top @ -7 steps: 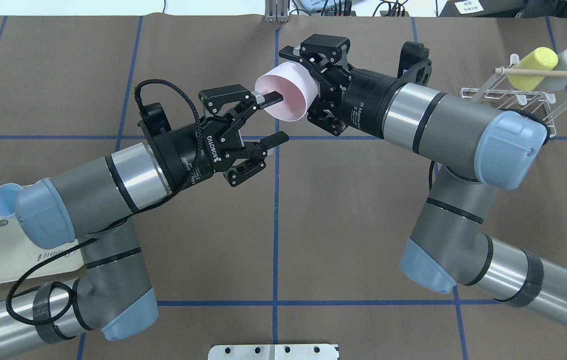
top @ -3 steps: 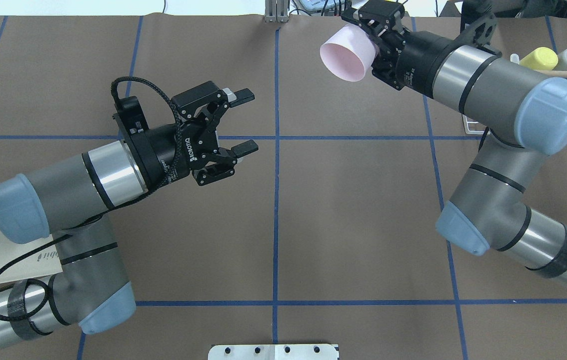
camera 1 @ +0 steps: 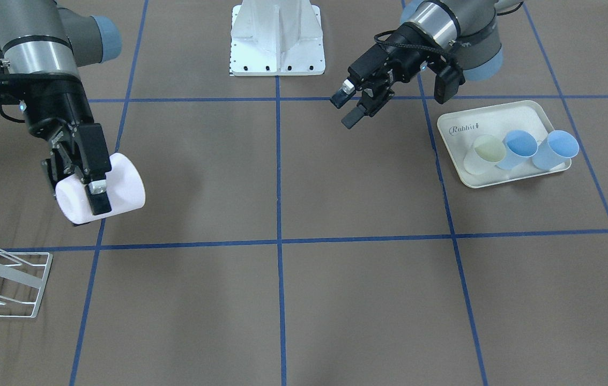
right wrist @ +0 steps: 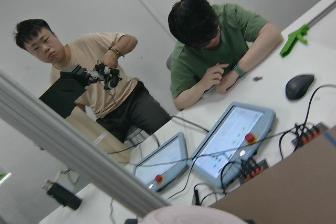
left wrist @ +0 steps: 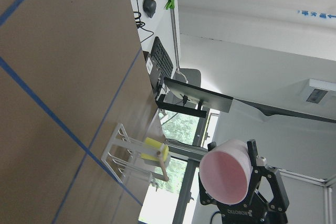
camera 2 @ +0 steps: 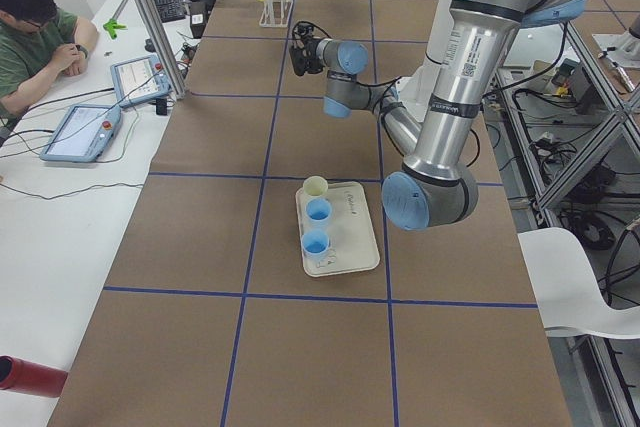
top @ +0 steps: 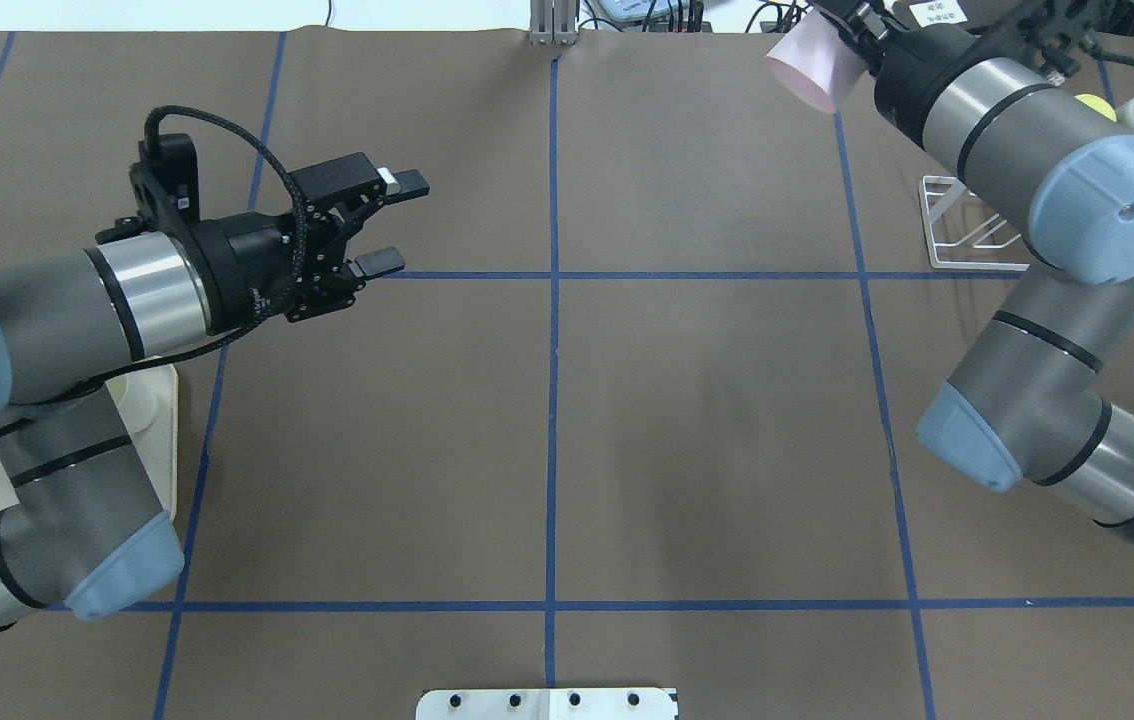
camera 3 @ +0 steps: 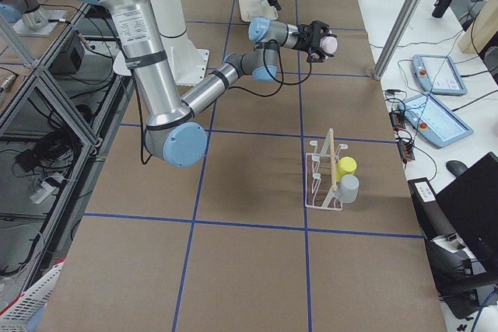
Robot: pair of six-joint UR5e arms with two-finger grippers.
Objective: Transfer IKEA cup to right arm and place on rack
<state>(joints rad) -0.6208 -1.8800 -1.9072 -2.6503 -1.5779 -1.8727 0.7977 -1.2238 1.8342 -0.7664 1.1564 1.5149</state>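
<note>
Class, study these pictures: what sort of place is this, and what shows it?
Probably a robotics lab: a left arm and right arm reach over a table gridded with blue tape, with people beside touchscreen control pendants.

Black jaws clasp the pink cup (left wrist: pixel 226 170), apart from the rack (left wrist: pixel 126 153).

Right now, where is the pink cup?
In the front-facing view the pink cup is at the left, held in the right gripper above the table, near the white rack.
</note>
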